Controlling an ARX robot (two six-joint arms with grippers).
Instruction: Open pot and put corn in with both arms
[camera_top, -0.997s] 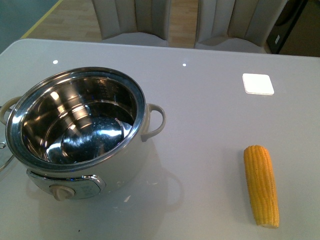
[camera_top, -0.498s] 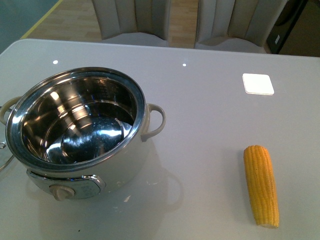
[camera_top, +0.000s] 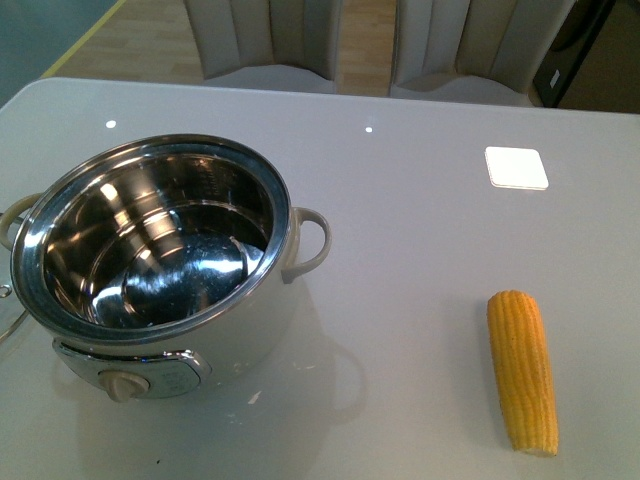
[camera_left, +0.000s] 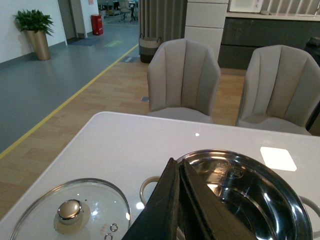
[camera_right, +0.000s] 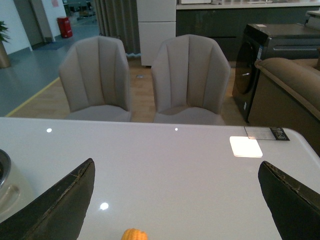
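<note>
The left claw (camera_left: 176, 165) is clenched tight on nothing, hanging by the rim of the open pot (camera_top: 255, 325), whose glass lid (camera_left: 70, 211) lies beside it on the table (camera_top: 420, 240); the right claw (camera_right: 175, 164) gapes wide and empty above the corn (camera_top: 522, 370), which lies well right of the pot

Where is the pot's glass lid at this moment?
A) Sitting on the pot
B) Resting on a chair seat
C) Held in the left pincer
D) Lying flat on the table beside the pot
D: in the left wrist view the glass lid lies knob-up on the table beside the open pot, while the left pincer is shut with nothing in it.
</note>
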